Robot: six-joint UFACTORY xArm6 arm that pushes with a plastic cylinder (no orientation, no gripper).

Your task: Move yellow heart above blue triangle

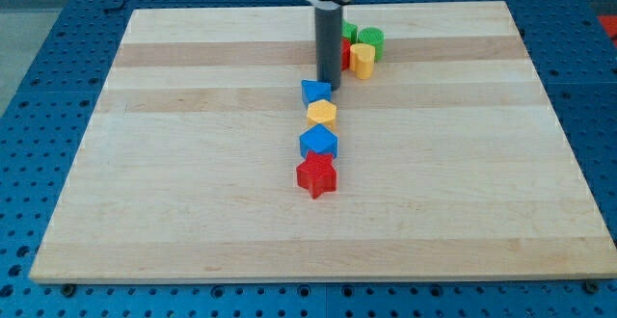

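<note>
Pincer: none on this rig; arm ends in rod, so no open/closed state applies. Camera view: my tip point(327, 88) sits just above blue triangle point(314, 92), left of yellow heart point(362, 60). Heart lies w/ green blocks point(367, 39) and a red block point(345, 52) near table point(193, 164) top edge. Best approach, prob.: circle to heart's right, push leftward, gently. Open room right; little above.
</note>
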